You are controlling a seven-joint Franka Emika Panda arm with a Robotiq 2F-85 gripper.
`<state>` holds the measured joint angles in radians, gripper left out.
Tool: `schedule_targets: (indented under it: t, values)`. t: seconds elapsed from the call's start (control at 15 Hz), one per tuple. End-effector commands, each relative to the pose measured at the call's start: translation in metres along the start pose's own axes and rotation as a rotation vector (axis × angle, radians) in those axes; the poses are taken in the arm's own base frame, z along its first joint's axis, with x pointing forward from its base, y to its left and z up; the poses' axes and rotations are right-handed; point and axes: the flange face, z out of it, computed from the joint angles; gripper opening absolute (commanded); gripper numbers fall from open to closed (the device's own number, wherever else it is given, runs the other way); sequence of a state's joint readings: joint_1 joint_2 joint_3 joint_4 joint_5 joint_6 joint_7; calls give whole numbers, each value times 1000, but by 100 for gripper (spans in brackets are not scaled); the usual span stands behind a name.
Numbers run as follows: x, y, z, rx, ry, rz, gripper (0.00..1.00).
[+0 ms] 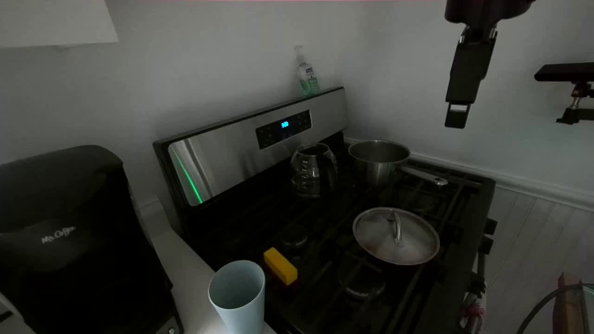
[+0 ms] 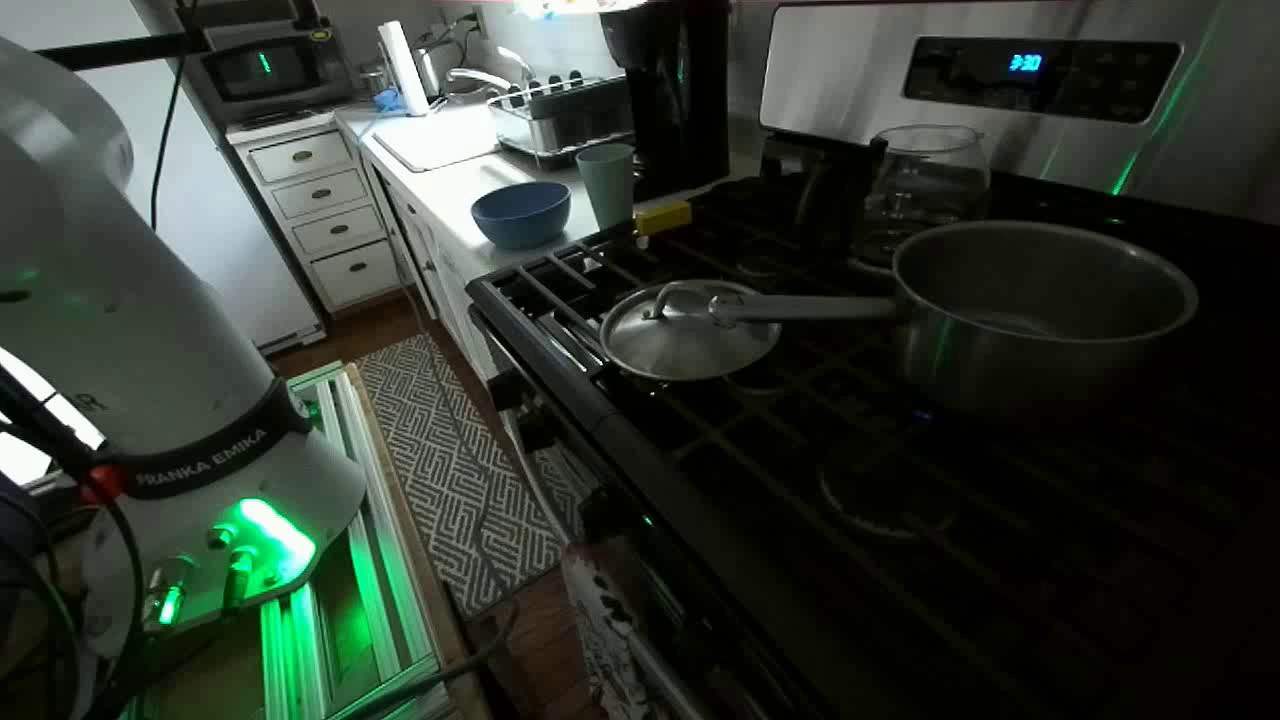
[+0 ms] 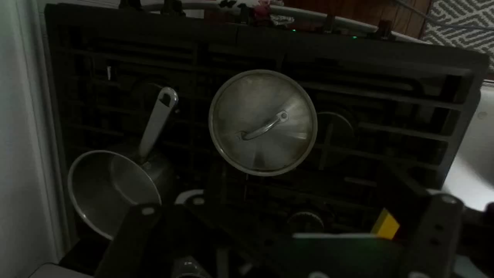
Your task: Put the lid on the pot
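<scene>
Reaching for the lid (image 3: 256, 110) looks like the step in hand, the grasp not yet made. It lies flat on the table (image 1: 320, 232), a gas stove top, midway along the front edge and set in from it. The saucepan (image 1: 377, 170) stands uncovered near the corner where the back edge meets the wall-side edge, its long handle (image 3: 155, 121) pointing toward the front edge; lid and saucepan are apart. The pincer (image 1: 456, 116) hangs high above the table, wide, its two fingers (image 3: 434, 243) spread in the wrist view and nothing held between them.

The next move, I judge, calls for bringing the pincer over the lid, turned so its jaws straddle the slanting strap handle (image 3: 265, 129), then lowering and nipping it. After that the lid must rise above the saucepan before travelling to the back wall-side corner, and come down level.

Counted: one lid, one saucepan, one pincer. Sharing the table are one glass carafe (image 1: 305, 175) by the back edge and one yellow block (image 1: 280, 266), possibly a sponge, by the edge next to the counter (image 1: 176, 246). On that counter stand one tall pale-blue tumbler (image 1: 243, 301), one blue bowl (image 2: 522, 218) and one black Mr. Coffee machine (image 1: 79, 241); one pump bottle of green liquid (image 1: 308, 80) appears to sit atop the back panel (image 1: 232, 153) along the back edge.
</scene>
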<state>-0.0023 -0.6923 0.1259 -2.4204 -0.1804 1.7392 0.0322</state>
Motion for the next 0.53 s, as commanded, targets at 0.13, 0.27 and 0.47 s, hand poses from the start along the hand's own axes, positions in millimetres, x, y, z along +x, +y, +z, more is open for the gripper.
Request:
schedule_targets:
  t: [0.13,0.27,0.47]
  values:
    - [0,0,-1,0,-1,0,100]
    - [0,0,-1,0,-1,0,100]
    - [5,24,42,-7,-50,209,100]
